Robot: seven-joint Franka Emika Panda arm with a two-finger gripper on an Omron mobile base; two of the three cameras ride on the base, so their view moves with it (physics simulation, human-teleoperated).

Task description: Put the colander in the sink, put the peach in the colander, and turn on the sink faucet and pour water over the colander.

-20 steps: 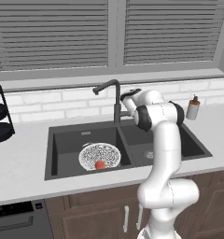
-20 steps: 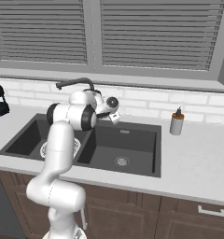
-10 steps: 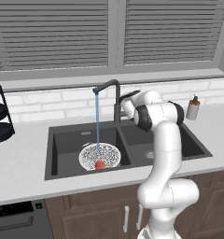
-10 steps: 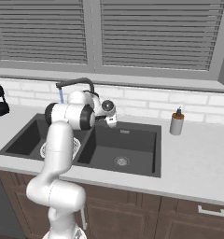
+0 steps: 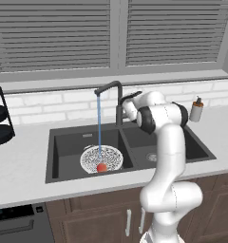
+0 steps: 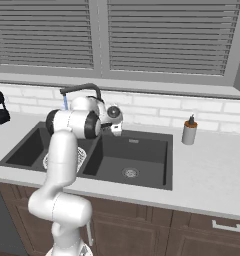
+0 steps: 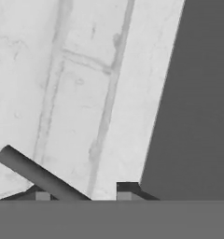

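Holding beside the faucet base, I work down from the biggest thing: the sink (image 5: 68, 152), a dark double basin set in the pale counter (image 5: 21, 171), with the colander (image 5: 111, 156) sitting on the floor of the basin on my left and the other basin bare apart from its drain. The sink faucet (image 5: 113, 92) rises at the back between the two basins, its spout bent over the colander's side. From the spout tip the water (image 5: 99, 128) drops as a thin blue line straight into the colander, and the peach (image 5: 102, 167) lies inside, toward the near rim, just in front of where the stream lands. My gripper (image 6: 115, 129) hovers by the faucet's stem, near its small side lever (image 7: 37, 175), which slants across the hand view between my finger tips; I cannot tell whether the fingers are parted or closed, nor whether they touch the lever. Judging by this, everything asked for is in place and the pour is under way. To do it well, I would keep the hand quiet, avoid nudging the lever or swinging the spout off the colander, and let the stream run into the colander.
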